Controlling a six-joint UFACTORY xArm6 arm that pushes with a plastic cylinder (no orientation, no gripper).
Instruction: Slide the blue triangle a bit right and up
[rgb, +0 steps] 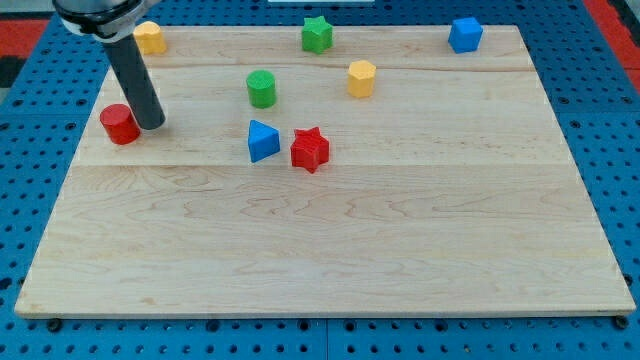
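Camera view gives you the whole wooden board (330, 250) on its blue pegboard base (600, 120). You have no claw on this arm, only the dark rod, so nothing is held; my tip (153, 125) rests on the board near the left edge, just beside the red cylinder (119, 123), on that block's right. You find the blue triangle (262, 140) left of the board's centre, well apart from the tip, with the red star (309, 149) close at its right and the green cylinder (261, 88) above it. Toward the top edge you see the yellow hexagonal block (361, 77) and the green star (317, 34). Another yellow block (149, 37) sits at the top-left corner, a blue cube (465, 34) near the top-right corner.
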